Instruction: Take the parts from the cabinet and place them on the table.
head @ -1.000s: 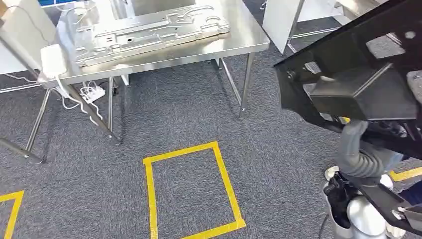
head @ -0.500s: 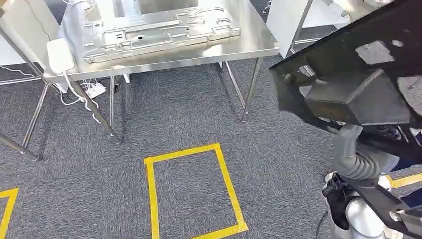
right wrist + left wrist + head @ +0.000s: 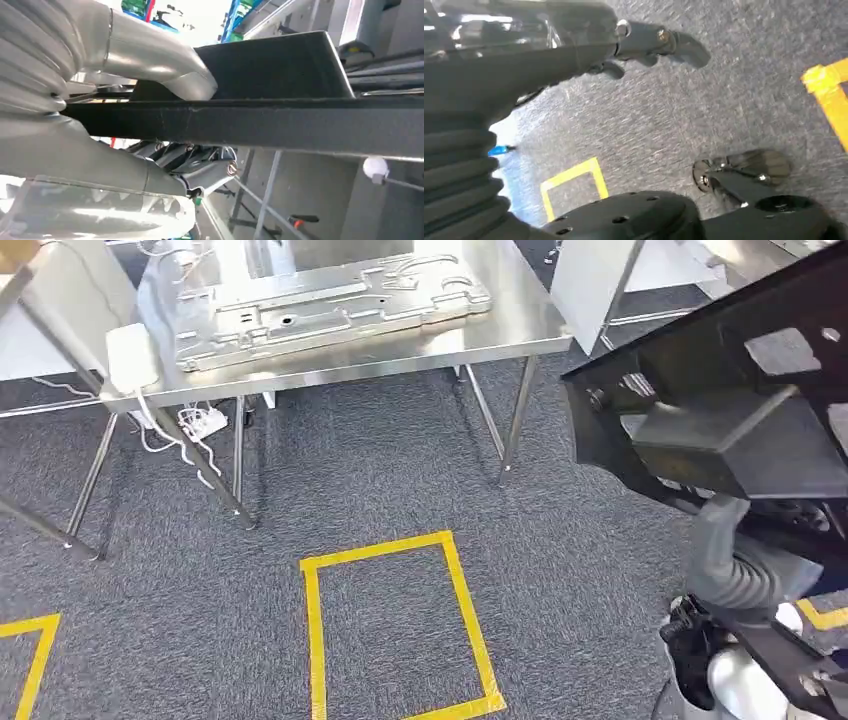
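In the right wrist view the right hand [image 3: 150, 125] grips the edge of a flat black part [image 3: 280, 125], its thumb pressed on one face and its darker fingers [image 3: 190, 160] curled against the other, so the part is clamped and carried clear of the floor. In the head view the same black part [image 3: 730, 400] hangs at the robot's right, tilted, well above the grey carpet [image 3: 400, 470]. The left hand [image 3: 644, 45] hangs beside the body over the carpet; its dark fingers lie loosely extended with nothing between them, so it looks open and empty. Ahead on the floor lies a yellow tape rectangle [image 3: 395, 625], and beyond it stands the steel table [image 3: 400, 350], already bearing a large silver stamped plate [image 3: 330, 305] and a white box [image 3: 133, 355] with cables at its left corner. Over the last second the whole head view has shifted, the table and tape sliding slightly rightward and downward, which reads as the robot walking and turning rather than the things moving; the part has stayed in the right hand's hold throughout. The carry therefore seems under way, with the approach to the table and the setting down not yet done.
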`<state>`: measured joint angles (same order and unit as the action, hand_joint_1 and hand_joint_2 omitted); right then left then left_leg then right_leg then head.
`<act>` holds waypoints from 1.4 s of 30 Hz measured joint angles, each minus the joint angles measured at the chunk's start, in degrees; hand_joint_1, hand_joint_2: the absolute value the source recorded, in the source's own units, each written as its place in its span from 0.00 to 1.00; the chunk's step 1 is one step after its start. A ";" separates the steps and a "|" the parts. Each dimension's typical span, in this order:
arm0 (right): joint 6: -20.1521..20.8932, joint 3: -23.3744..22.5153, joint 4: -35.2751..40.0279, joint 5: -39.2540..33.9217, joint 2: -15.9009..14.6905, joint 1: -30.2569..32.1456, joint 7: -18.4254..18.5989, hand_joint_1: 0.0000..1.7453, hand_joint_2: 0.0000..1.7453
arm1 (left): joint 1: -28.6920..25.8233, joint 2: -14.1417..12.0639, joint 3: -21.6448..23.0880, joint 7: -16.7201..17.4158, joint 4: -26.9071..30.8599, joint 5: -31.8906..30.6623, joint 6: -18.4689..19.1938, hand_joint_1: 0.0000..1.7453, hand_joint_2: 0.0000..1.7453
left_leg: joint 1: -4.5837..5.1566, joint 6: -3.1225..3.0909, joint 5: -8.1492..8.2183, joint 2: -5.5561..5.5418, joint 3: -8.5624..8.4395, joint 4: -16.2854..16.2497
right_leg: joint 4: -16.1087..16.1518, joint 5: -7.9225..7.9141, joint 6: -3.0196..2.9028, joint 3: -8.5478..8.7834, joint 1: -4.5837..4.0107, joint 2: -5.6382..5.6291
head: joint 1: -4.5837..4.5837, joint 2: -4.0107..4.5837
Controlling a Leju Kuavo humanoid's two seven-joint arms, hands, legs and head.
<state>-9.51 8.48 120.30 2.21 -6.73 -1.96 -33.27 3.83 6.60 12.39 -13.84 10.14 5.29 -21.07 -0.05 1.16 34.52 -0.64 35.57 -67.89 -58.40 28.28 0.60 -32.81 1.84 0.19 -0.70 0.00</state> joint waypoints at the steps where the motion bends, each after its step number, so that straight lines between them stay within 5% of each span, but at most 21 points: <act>1: 0.00 -0.02 0.00 0.00 0.02 0.02 -0.02 1.00 1.00 | 0.00 0.00 -0.02 -0.09 0.00 0.09 0.00 0.00 1.00 | -0.16 0.16 2.00 0.02 2.60 -5.28 | 0.00 0.10 -0.11 0.11 0.00 0.04 | 0.17 0.00; 3: 0.00 -0.15 0.00 0.00 0.02 0.06 -0.02 1.00 1.00 | 0.29 0.00 -0.02 -0.13 0.02 0.09 0.02 0.00 1.00 | -0.51 0.42 2.29 0.11 4.88 -9.46 | -0.01 0.33 -0.02 0.42 0.16 0.04 | 0.31 0.00; 4: 0.00 -0.22 0.00 -0.02 0.02 0.07 -0.02 1.00 1.00 | 0.29 0.00 -0.02 -0.13 0.02 0.06 0.02 0.00 1.00 | -0.69 0.54 0.47 0.12 4.02 -7.51 | -0.02 0.53 0.08 0.70 0.34 0.02 | 0.33 0.00; 7: 0.02 -0.33 0.00 -0.07 0.02 0.08 -0.11 1.00 1.00 | 0.16 0.00 0.00 -0.04 0.00 -0.07 0.02 0.00 1.00 | -1.43 0.93 -7.12 0.54 -2.18 6.99 | -0.03 1.31 1.05 1.90 0.83 -0.20 | 0.64 0.00; 8: 0.02 -0.37 0.02 -0.09 0.02 0.04 -0.13 1.00 1.00 | 0.07 0.02 0.00 0.02 -0.04 -0.13 0.02 0.00 1.00 | -1.11 1.33 -6.28 0.55 -2.44 7.60 | -0.19 1.47 1.36 1.82 0.54 -0.29 | 0.88 0.00; 13: 0.22 -0.55 0.17 -0.15 -0.02 0.04 -0.17 1.00 1.00 | 0.08 0.00 -0.02 -0.04 0.00 -0.15 0.02 0.00 1.00 | -0.86 -0.77 -6.24 0.15 -2.63 8.84 | 0.11 1.73 2.84 1.64 0.60 -0.14 | 0.55 0.00; 14: 0.24 -0.57 0.17 -0.15 -0.02 -0.02 -0.18 1.00 1.00 | 0.12 0.00 -0.02 -0.07 0.00 -0.18 0.02 0.00 1.00 | -0.85 -1.20 -6.16 0.14 -2.65 8.90 | -2.12 3.16 2.73 0.45 0.39 -0.17 | 0.46 0.00; 17: 0.35 -0.96 0.17 -0.17 -0.02 0.02 -0.15 1.00 1.00 | 0.07 0.00 0.00 -0.02 0.00 -0.20 0.04 0.00 1.00 | -0.67 -1.64 -5.96 0.22 -2.66 8.89 | -16.15 8.81 2.68 -7.07 -0.16 -0.18 | -0.85 0.00; 18: 0.37 -0.96 0.17 -0.22 -0.02 0.05 -0.15 1.00 1.00 | 0.07 0.00 0.00 -0.02 0.00 -0.20 0.04 0.00 1.00 | -0.59 -1.72 -5.91 0.21 -2.72 8.89 | -18.12 8.74 2.63 -8.36 -0.18 -0.18 | -1.16 0.00; 20: 0.46 -0.98 0.17 -0.33 -0.02 0.04 -0.15 1.00 1.00 | 0.07 0.00 0.00 0.00 0.00 -0.20 0.04 0.00 1.00 | -0.54 -1.81 -5.70 0.03 -3.17 8.88 | -13.15 4.22 2.49 -6.55 -0.20 -0.17 | -1.48 0.00; 22: 0.50 -1.01 0.18 -0.35 -0.02 -0.08 -0.15 1.00 1.00 | 0.07 0.04 0.00 -0.02 0.00 -0.24 0.04 0.00 1.00 | -0.55 -1.53 -5.33 -0.18 -3.77 8.87 | -2.67 -1.09 2.17 -1.75 -0.20 -0.17 | -2.14 0.00; 24: 0.55 -1.01 0.24 -0.37 -0.02 -0.13 -0.18 1.00 1.00 | 0.14 0.04 0.00 -0.02 0.00 -0.26 0.02 0.00 1.00 | -0.12 -1.00 -5.04 -0.32 -3.52 8.68 | -0.32 -0.21 2.09 -0.72 -0.51 -0.30 | -2.47 0.00; 26: 0.57 -1.05 0.24 -0.42 0.00 -0.05 -0.15 1.00 1.00 | 0.05 0.04 0.00 0.00 0.00 -0.28 0.02 0.00 1.00 | -0.12 -0.55 -5.20 -0.26 -3.78 9.25 | -0.37 -0.10 1.79 -0.81 -0.69 -0.44 | -1.81 0.00; 28: 0.68 -1.07 0.26 -0.42 0.00 -0.10 -0.13 1.00 1.00 | 0.09 0.04 0.00 0.00 0.00 -0.28 0.00 0.00 1.00 | -0.31 0.11 -4.70 -0.09 -4.06 8.98 | 0.22 -0.32 1.08 -0.16 0.33 -0.30 | -1.55 0.00; 29: 0.74 -1.07 0.33 -0.42 0.00 -0.15 -0.15 1.00 1.00 | 0.08 0.04 0.00 0.00 0.00 -0.28 0.00 0.00 1.00 | -0.22 0.15 -3.42 0.10 -3.34 7.06 | 0.25 -0.16 0.64 0.04 0.35 -0.23 | -1.22 0.00; 32: 0.79 -1.05 0.35 -0.42 0.04 -0.10 -0.15 1.00 1.00 | 0.12 0.04 -0.02 -0.13 0.00 -0.26 0.00 0.00 1.00 | -0.39 0.42 2.48 0.10 3.29 -6.67 | 0.24 0.17 0.15 0.42 0.33 -0.07 | 0.07 0.00; 33: 0.81 -1.05 0.35 -0.39 0.04 -0.07 -0.13 1.00 1.00 | 0.30 0.04 0.00 -0.13 0.02 -0.26 0.00 0.00 1.00 | -0.52 0.51 2.62 0.11 4.69 -9.18 | 0.23 0.25 0.10 0.54 0.35 -0.07 | 0.16 0.00; 35: 0.88 -1.05 0.35 -0.42 0.09 -0.03 -0.13 1.00 1.00 | 0.31 0.04 0.00 -0.13 0.02 -0.26 0.00 0.00 1.00 | -0.83 0.63 -0.88 0.17 3.19 -5.42 | 0.22 0.63 0.28 1.06 0.54 -0.20 | 0.33 0.00; 37: 0.90 -1.05 0.35 -0.39 0.09 0.00 -0.18 1.00 1.00 | 0.29 0.04 0.00 -0.13 0.02 -0.31 0.00 0.00 1.00 | -1.27 0.68 -6.50 0.28 -1.17 4.67 | 0.17 1.17 0.76 1.92 0.76 -0.34 | 0.53 0.00; 39: 0.88 -1.07 0.35 -0.39 0.09 -0.08 -0.20 1.00 1.00 | 0.15 0.04 0.00 -0.13 0.00 -0.31 0.02 0.00 1.00 | -0.85 1.02 -6.26 0.29 -2.43 7.85 | 0.13 1.53 1.45 2.00 0.31 -0.38 | 0.73 0.00; 42: 0.92 -1.22 0.42 -0.28 0.11 0.00 -0.22 1.00 1.00 | 0.06 -0.02 -0.02 -0.33 0.00 -0.33 0.02 0.00 1.00 | -0.78 0.06 -5.90 -0.07 -2.00 8.18 | 0.68 1.15 2.25 1.67 0.30 -0.30 | 0.48 0.00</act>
<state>-8.59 7.26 120.72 1.92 -6.62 -1.97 -33.49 3.89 6.58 12.37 -14.16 10.14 4.96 -21.05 -0.83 1.22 28.62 -0.71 33.57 -59.71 -57.72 29.43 2.86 -31.14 2.14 -0.11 -0.22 0.00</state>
